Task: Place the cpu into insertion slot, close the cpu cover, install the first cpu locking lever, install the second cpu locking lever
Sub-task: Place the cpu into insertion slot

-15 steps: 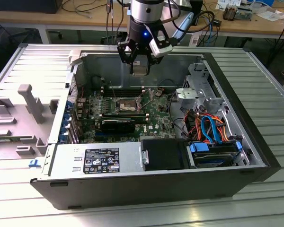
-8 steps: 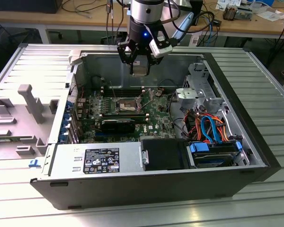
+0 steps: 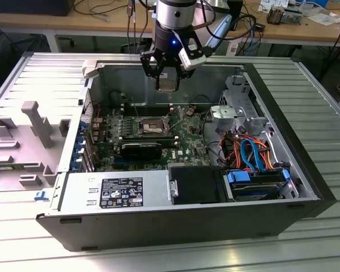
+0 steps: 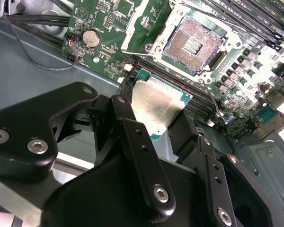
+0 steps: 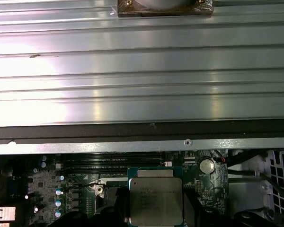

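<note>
Gripper: the gripper [image 3: 168,81] pinches the cpu [image 3: 168,84] by two opposite edges, fingers [image 4: 128,118] pressed against it.
Cpu: in the air above the motherboard, clear of it, hanging a little to the far side of the insertion slot [image 3: 150,124].
Insertion slot: open and empty, its tan contact field bare in the second wrist view.
Cpu cover: the cpu cover [image 4: 138,29] seems swung up at the slot's edge, not closed.
Levers: a wire lever [image 4: 213,97] lies loose beside the slot, so I judge neither is latched.
Progress: chip picked up, and all four steps remain.
Surface: the open computer case [image 3: 272,102] lies on a ribbed metal table [image 3: 311,73].
Room: wooden benches [image 3: 73,20] with cables on the far side.
</note>
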You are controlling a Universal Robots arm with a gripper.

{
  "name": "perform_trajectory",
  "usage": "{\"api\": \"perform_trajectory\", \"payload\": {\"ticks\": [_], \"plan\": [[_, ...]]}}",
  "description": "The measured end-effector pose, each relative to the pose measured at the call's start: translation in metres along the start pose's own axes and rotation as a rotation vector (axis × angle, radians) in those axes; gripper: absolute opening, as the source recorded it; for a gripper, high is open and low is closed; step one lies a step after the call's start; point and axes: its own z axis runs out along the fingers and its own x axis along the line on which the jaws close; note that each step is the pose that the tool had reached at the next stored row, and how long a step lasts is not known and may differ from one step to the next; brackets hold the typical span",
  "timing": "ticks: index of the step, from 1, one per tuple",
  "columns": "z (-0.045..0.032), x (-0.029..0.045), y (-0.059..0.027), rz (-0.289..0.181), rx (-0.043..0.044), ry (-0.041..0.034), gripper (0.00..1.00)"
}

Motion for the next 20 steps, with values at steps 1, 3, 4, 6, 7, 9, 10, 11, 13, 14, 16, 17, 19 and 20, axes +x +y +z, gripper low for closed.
{"api": "perform_trajectory", "payload": {"ticks": [1, 3, 4, 6, 7, 9, 10, 11, 13, 14, 16, 17, 19, 20], "plan": [[0.0001, 0.0, 0.0, 0.0, 0.0, 0.0, 0.54], [0.0004, 0.0, 0.0, 0.0, 0.0, 0.0, 0.54], [0.0005, 0.0, 0.0, 0.0, 0.0, 0.0, 0.54], [0.001, 0.0, -0.0001, 0.0, 0.0, 0.0, 0.54], [0.0014, 0.0, -0.0001, 0.0, 0.0, 0.0, 0.54], [0.0019, 0.0, -0.0002, 0.0, -0.0001, 0.0, 0.54], [0.002, 0.0, -0.0002, 0.0, 0.0, 0.0, 0.54], [0.0023, -0.0001, -0.0002, 0.0, 0.0, 0.0, 0.54], [0.0026, 0.0, -0.0002, 0.0, 0.0, 0.0, 0.54], [0.0042, -0.0001, -0.0004, 0.0, -0.0001, 0.0, 0.54], [0.0058, -0.0001, -0.0005, 0.0, 0.0, 0.0, 0.54], [0.006, -0.0001, -0.0005, 0.0, 0.0, 0.0, 0.54], [0.0064, -0.0001, -0.0006, 0.0, 0.0, 0.0, 0.54], [0.0065, -0.0001, -0.0006, 0.0, 0.0, 0.0, 0.54]]}}
